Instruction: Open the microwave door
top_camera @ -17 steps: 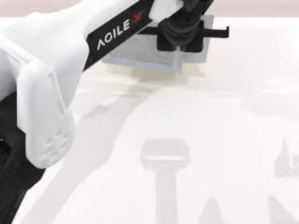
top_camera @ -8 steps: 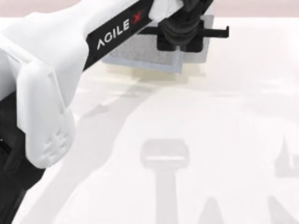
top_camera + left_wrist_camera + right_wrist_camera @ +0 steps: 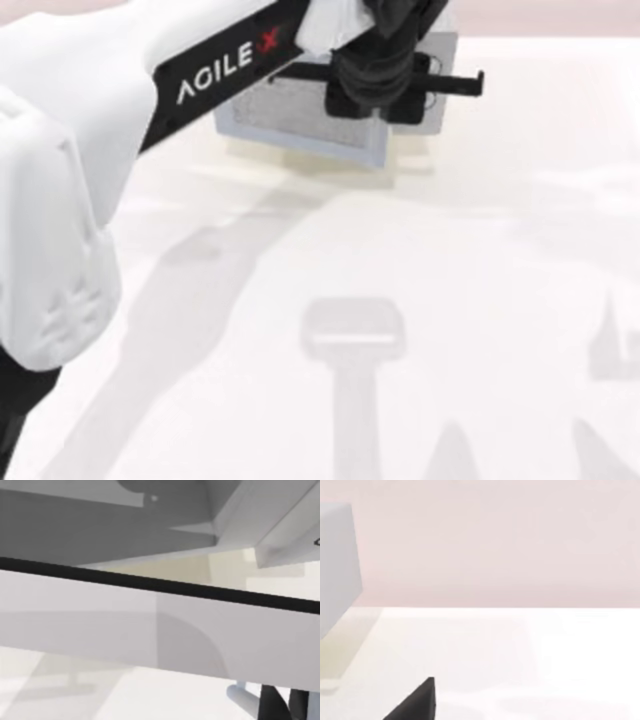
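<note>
Microwave door (image 3: 150,630) edge close up, dark seam, pale interior (image 3: 200,570) behind

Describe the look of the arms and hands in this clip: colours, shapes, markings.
The left arm has a bulky, rounded glossy white shell with a black strip carrying white "AGILE" lettering and a red X. Its underside and base are black. The left hand is black, blocky, with a thin black crossbar jutting sideways. Of the right arm only a black wedge-shaped tip shows. No cables are visible.
</note>
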